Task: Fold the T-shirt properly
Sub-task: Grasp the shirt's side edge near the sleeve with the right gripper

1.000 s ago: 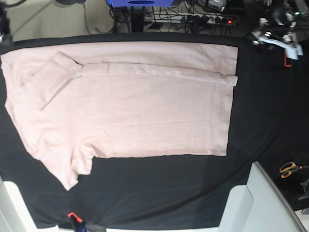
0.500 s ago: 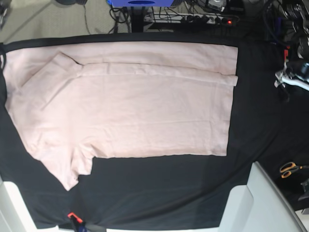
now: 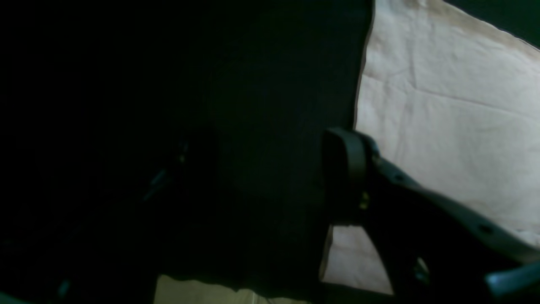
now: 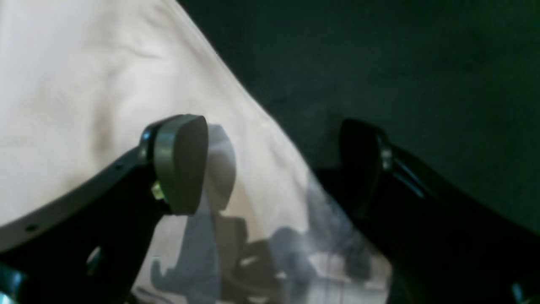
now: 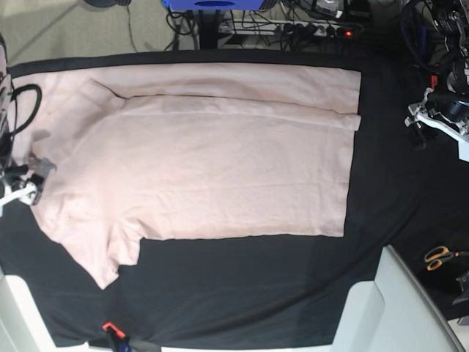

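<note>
The pale pink T-shirt (image 5: 205,161) lies flat on the black table cloth (image 5: 256,286), collar end to the left, with its far side folded in along a long crease. My right gripper (image 5: 26,189) hovers at the shirt's left edge. In the right wrist view the right gripper (image 4: 272,164) stands open, straddling the T-shirt (image 4: 84,84) edge with nothing between its fingers. My left gripper (image 5: 419,126) hangs over bare cloth right of the hem. In the dim left wrist view the left gripper (image 3: 253,177) looks open and empty, one finger (image 3: 346,177) beside the T-shirt (image 3: 443,126) hem.
Orange-handled scissors (image 5: 440,257) lie at the right edge. A white panel (image 5: 396,308) stands at the bottom right corner. An orange clip (image 5: 110,328) sits at the front edge. Cables and a power strip (image 5: 315,29) lie beyond the table's far side.
The left arm has risen a little and shifted over the bare cloth right of the hem. The right arm has come into view at the shirt's left edge. The shirt has not moved.
</note>
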Robot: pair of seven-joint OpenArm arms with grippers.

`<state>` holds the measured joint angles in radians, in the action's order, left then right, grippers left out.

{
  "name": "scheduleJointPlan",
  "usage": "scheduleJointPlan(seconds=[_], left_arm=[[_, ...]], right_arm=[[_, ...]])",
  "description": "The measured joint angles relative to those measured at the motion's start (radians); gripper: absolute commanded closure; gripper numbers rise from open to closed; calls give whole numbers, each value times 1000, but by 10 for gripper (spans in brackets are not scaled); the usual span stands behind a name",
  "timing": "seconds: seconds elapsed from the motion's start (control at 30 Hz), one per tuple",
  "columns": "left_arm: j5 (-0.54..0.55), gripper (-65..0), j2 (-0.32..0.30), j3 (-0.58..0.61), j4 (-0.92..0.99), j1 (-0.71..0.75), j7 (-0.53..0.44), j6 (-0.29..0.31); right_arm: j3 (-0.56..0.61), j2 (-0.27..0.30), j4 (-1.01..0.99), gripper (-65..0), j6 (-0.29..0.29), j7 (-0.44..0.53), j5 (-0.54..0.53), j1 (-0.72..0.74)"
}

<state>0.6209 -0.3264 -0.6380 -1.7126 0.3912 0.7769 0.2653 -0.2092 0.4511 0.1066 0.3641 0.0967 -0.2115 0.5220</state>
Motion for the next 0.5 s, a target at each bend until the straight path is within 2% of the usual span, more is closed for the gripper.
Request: scheduleJointPlan(seconds=[0.17,0.2,0.27,0.37,0.4,0.5], left_arm=[[0,-382,0,0,0,0,-1,0],[0,-382,0,0,0,0,-1,0],[0,-382,0,0,0,0,-1,0],[0,-382,0,0,0,0,-1,0],[0,-382,0,0,0,0,0,0],[0,-382,0,0,0,0,1,0]], right_arm=[[0,-5,6,-452,-2,23,-2,-17],[0,-6,10,-434,-2,24,-1,-19],[0,-6,28,-335,-6,7,0,-23],[0,-9,34,-143,-6,4,0,-25],[0,-9,34,-101,-6,-2,3,-25],[0,-11,36,-89,-6,-3,3,-24]])
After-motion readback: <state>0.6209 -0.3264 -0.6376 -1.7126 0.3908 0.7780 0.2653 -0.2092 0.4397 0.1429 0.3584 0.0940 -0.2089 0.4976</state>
